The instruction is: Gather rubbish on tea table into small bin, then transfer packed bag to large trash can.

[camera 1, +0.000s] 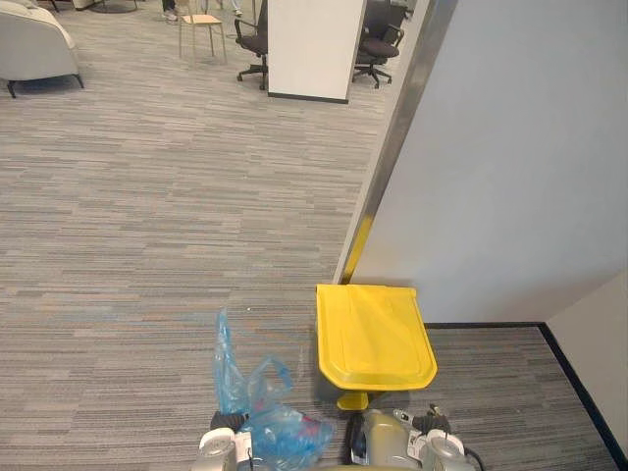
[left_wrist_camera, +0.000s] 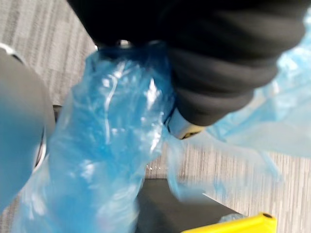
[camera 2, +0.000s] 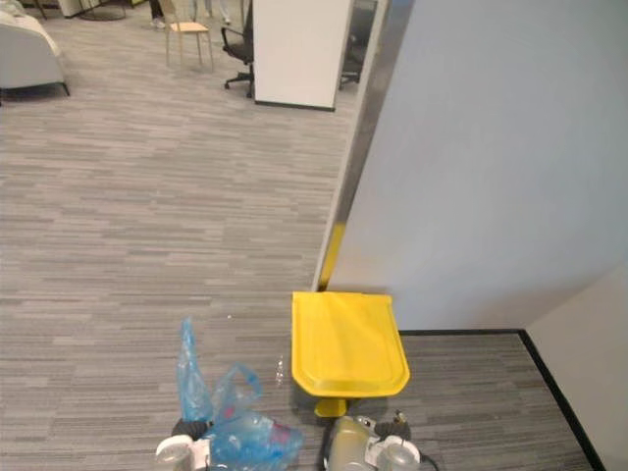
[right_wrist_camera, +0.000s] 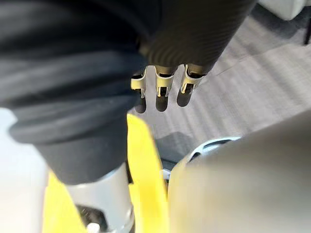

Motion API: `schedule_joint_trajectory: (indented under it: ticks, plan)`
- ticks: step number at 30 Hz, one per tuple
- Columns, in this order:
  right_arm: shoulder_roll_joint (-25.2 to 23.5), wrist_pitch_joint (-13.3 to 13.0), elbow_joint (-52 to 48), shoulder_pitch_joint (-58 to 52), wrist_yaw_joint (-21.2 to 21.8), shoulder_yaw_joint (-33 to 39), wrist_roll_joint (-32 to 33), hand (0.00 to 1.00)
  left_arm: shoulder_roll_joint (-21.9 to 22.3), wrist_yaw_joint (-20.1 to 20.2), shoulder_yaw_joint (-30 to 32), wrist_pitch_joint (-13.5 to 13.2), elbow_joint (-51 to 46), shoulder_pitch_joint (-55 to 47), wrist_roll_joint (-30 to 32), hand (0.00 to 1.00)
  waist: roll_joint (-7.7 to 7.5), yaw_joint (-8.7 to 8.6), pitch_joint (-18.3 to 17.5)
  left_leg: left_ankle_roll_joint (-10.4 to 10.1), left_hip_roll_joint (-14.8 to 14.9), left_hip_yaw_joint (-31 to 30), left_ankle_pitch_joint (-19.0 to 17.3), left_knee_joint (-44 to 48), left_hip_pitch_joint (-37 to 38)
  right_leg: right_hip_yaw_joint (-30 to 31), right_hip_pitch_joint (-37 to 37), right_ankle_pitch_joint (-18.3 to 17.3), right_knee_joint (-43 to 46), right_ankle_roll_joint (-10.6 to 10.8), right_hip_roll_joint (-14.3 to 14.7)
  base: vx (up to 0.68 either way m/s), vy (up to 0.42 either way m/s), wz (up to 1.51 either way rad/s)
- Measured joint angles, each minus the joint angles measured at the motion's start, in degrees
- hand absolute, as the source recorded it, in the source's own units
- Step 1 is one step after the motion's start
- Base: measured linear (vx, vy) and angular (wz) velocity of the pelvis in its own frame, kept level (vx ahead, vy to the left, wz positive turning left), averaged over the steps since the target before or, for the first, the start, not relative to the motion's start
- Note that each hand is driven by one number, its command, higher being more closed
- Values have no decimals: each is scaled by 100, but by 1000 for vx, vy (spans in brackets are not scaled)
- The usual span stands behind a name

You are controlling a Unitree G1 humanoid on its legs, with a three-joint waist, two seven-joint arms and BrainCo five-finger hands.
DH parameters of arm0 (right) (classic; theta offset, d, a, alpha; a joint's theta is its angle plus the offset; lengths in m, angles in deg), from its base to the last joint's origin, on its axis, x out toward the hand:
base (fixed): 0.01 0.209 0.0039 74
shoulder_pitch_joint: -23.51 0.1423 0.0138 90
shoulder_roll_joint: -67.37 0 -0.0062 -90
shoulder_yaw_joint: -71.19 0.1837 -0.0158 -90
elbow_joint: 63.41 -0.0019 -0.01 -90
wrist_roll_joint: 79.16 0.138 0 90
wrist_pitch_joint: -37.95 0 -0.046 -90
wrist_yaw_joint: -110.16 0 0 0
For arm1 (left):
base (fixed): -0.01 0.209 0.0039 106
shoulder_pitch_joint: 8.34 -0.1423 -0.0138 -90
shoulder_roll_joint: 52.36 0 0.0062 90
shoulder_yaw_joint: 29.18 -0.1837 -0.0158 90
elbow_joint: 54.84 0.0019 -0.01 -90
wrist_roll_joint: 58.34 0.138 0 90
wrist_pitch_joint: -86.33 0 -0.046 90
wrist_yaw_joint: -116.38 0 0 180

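Note:
A crumpled blue plastic bag (camera 1: 280,430) with rubbish inside hangs low in front of me, its loose handles sticking up. My left hand (camera 1: 220,444) is at the bag's left side, and in the left wrist view the blue bag (left_wrist_camera: 112,160) wraps round that hand, whose fingers are curled on the film. The large trash can's yellow lid (camera 1: 373,334) lies shut just right of the bag, against the wall. My right hand (right_wrist_camera: 163,90) hovers by the lid's near edge (right_wrist_camera: 146,170) with its fingers straight and nothing in them.
A pale grey wall (camera 1: 510,167) with a metal corner strip (camera 1: 392,147) rises behind the can. Grey carpet (camera 1: 147,216) stretches to the left and far side. A white pillar (camera 1: 314,49), office chairs (camera 1: 378,44), a wooden chair (camera 1: 201,25) and a sofa (camera 1: 34,44) stand far off.

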Motion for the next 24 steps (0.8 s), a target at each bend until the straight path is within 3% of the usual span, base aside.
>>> schedule_joint_trajectory:
  ticks: [1, 2, 4, 6, 13, 15, 20, 24]
  plan:
    - [-31, 34, 2, 55, 11, 52, -48, 0, 47, 0, 9, 4, 42, 164, -1, 100, 53, 84, 138, -140, 30, 16, -115, 172, 31, 45, 70, -221, -13, 87, 49, 453, -189, -35]
    - [24, -35, -100, 184, -50, 224, -103, 0, 168, 10, 11, 1, 50, 237, 0, 100, 241, 119, 258, -154, 143, -28, -85, 197, 7, 10, -2, -476, 139, 48, 175, 337, -133, -22]
    - [68, -3, -89, 171, -19, 373, -157, 0, 339, 16, 11, 9, 64, 284, 3, 100, 278, 19, 286, -98, 146, -262, 10, 171, 53, -5, -33, -786, 501, 5, 167, 269, -108, 17]
    - [-30, 6, -113, 15, -6, 456, -156, 0, 359, 70, -16, 8, 61, 268, 14, 100, 285, 57, 235, 47, 152, -361, 111, 93, 277, -2, 7, -1104, 835, -38, 168, 293, -118, 5]
    - [71, 38, -86, 34, -2, 193, -140, 0, 301, 107, 4, 12, -90, 451, 15, 100, 287, 111, 204, 22, 181, -593, 119, 125, 146, -206, -20, -1133, 978, -156, 20, 71, -41, 12]
    - [80, 34, -91, 41, -7, 64, -133, 0, 218, 104, 3, 12, -117, 409, 8, 100, 259, 109, 19, 9, 177, -695, 111, 124, -231, -218, -233, -969, 704, -178, 77, -137, -6, 14]
    - [108, 16, -143, 107, -17, -183, 54, 0, 242, 109, -157, 12, -125, 474, 5, 100, 279, 74, -4, -175, 182, -1129, -1, -47, -645, -416, -500, -840, 621, -150, 69, -140, -31, 30]
    - [36, -5, -542, 206, -23, -775, 103, 0, 175, 104, -440, 8, -268, 468, -14, 100, 284, 91, -87, -178, 220, -1372, -18, 78, -1139, -455, -830, -796, 637, -134, 80, -112, -99, 25]
